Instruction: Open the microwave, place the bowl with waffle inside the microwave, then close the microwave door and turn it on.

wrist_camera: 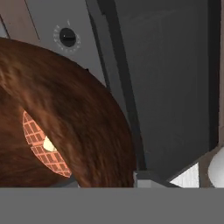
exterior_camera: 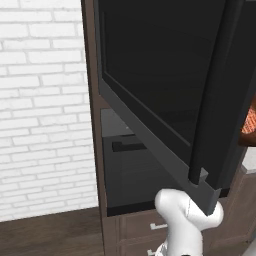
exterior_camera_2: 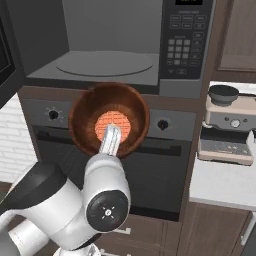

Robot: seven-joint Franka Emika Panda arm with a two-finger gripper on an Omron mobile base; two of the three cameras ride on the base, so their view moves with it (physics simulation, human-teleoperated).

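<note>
Gripper (exterior_camera_2: 112, 134) grasps the bowl (exterior_camera_2: 85, 117) with waffle (exterior_camera_2: 107, 121) at 6 o'clock below the open microwave (exterior_camera_2: 105, 65).

One brown wooden bowl (exterior_camera_2: 85, 120) around one orange gridded waffle (exterior_camera_2: 120, 121); one grey open microwave (exterior_camera_2: 110, 65); two round dark oven knobs (exterior_camera_2: 162, 125); one silver coffee machine (exterior_camera_2: 227, 125).

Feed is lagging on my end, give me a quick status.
Fingers closed on the bowl, waffle inside. Bowl held before the oven, below the open microwave. Microwave door swung wide; cavity path clear.
</note>
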